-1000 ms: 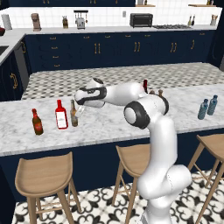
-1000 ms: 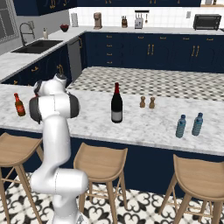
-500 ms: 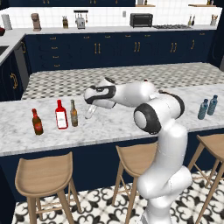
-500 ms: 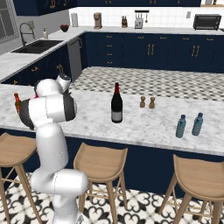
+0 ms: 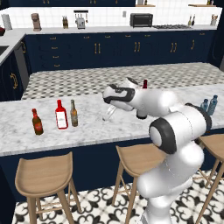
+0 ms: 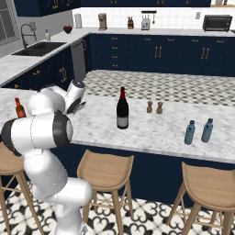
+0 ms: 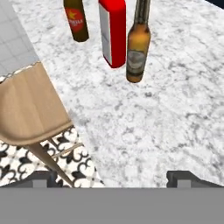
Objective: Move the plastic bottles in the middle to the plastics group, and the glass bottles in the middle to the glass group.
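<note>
My gripper hangs open and empty just above the marble counter, to the right of three bottles in a row. In that row stand a brown bottle with a red label, a flat red bottle with a white label and a slim amber bottle. The hand view looks back at them: the brown bottle, the red bottle and the amber bottle, well ahead of my gripper. The tall dark wine bottle stands mid-counter. Two light-blue plastic bottles stand together at the right.
Two small shakers stand behind and to the right of the wine bottle. Wooden stools line the counter's near side, and one stool seat lies below the counter edge in the hand view. A sink is at the far left.
My gripper has drawn back to the right, away from the amber bottle, which stays upright beside the red bottle. The other bottles have not moved.
</note>
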You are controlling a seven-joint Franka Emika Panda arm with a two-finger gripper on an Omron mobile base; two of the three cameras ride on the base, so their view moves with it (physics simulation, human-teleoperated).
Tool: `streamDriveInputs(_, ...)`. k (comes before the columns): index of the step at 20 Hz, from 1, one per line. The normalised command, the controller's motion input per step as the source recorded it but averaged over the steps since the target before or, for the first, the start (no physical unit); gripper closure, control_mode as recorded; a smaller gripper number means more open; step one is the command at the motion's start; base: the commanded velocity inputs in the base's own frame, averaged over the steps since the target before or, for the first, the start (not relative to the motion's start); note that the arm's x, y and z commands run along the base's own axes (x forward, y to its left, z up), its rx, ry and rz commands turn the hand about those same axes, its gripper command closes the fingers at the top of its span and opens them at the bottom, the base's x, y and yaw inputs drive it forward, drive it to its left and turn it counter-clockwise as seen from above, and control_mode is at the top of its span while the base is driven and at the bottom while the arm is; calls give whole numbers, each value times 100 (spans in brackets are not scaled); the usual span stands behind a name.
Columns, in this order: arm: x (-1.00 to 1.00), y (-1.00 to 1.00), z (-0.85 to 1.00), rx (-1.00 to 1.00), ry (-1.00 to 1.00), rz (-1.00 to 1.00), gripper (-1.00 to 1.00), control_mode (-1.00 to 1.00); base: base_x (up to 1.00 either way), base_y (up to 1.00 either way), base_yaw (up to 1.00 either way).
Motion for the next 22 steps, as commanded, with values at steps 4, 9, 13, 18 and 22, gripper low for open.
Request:
streamDriveInputs(4, -65, -98, 67, 0, 13, -18, -100, -100, 0, 0, 0)
streamDriveInputs(9, -40, -100, 77, -8, 4, -18, -100, -100, 0, 0, 0)
streamDriveInputs(13, -52, -99, 80, -6, 8, -23, -100, -100, 0, 0, 0)
streamDriveInputs(18, -48, -97, 48, 0, 11, -39, -100, -100, 0, 0, 0)
streamDriveInputs(22, -17, -89, 21, 0, 14, -48, -100, -100, 0, 0, 0)
